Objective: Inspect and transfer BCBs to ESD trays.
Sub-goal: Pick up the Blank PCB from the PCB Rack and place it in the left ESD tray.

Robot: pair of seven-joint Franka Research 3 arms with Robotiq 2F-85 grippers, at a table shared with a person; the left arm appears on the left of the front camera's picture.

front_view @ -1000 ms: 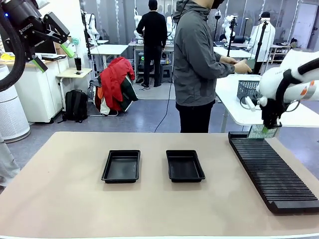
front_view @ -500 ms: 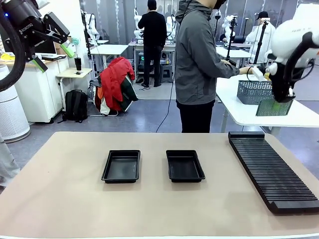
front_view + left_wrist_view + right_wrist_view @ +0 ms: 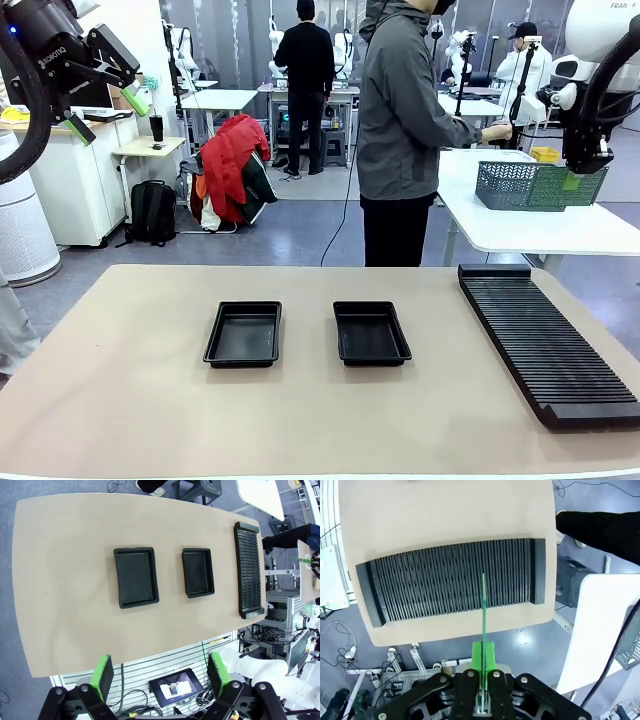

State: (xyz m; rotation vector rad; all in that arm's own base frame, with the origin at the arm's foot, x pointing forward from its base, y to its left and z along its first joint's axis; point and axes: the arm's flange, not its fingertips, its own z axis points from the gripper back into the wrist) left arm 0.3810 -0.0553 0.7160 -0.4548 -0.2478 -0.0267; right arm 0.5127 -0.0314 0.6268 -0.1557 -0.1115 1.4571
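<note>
Two black ESD trays (image 3: 244, 334) (image 3: 371, 332) lie side by side mid-table, both with nothing in them; the left wrist view looks down on them (image 3: 136, 577) (image 3: 198, 572). My right gripper (image 3: 579, 168) hangs high at the far right, shut on a green BCB (image 3: 572, 188) that dangles below its fingers, well above the table. In the right wrist view that board (image 3: 483, 605) stands edge-on between the shut fingers of the right gripper (image 3: 483, 666), over the rack. My left gripper (image 3: 108, 115) is raised at the top left, open and holding nothing (image 3: 161, 675).
A long black slotted rack (image 3: 545, 340) runs along the table's right side (image 3: 455, 587). Across the table a person (image 3: 400, 130) faces a white side table holding a grey mesh basket (image 3: 508, 186). Bare tan tabletop (image 3: 130, 400) surrounds the trays.
My right gripper has risen with the green board from the rack's far end to high at the far right. The person has turned a little. The left arm is unmoved.
</note>
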